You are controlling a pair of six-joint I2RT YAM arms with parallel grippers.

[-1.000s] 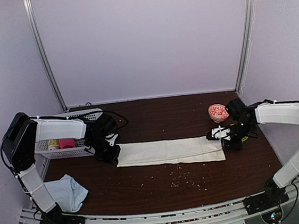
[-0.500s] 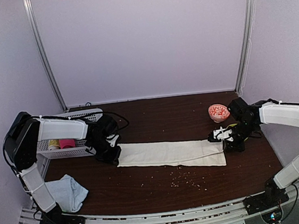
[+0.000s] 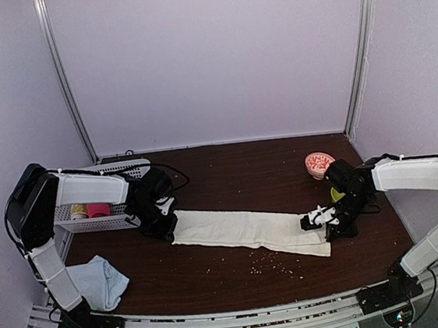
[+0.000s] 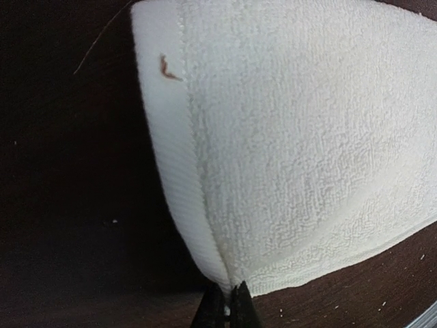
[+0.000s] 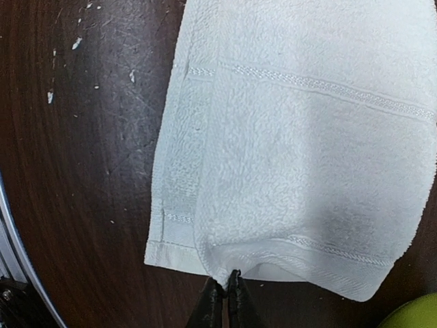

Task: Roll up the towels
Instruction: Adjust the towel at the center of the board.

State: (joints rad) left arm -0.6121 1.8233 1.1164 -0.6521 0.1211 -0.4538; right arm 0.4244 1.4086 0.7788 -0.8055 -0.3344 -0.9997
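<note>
The cream-white towel (image 3: 245,228) lies stretched as a long strip across the dark table. My left gripper (image 3: 165,226) is shut on its left end; in the left wrist view the hem (image 4: 225,171) is pinched between the closed tips. My right gripper (image 3: 329,227) is shut on its right end, where the top layer (image 5: 293,157) is folded over and pinched at its edge. The pale blue towel (image 3: 98,282) lies crumpled at the front left, apart from both grippers.
A white basket (image 3: 72,219) at the left holds a yellow and a pink cloth roll. A red patterned bowl (image 3: 319,164) and a yellow-green object (image 3: 337,195) sit at the back right. Crumbs (image 3: 269,265) dot the table.
My right gripper has moved toward the front and a little left with the towel's right end, so the strip now slants. The left gripper has stayed in place.
</note>
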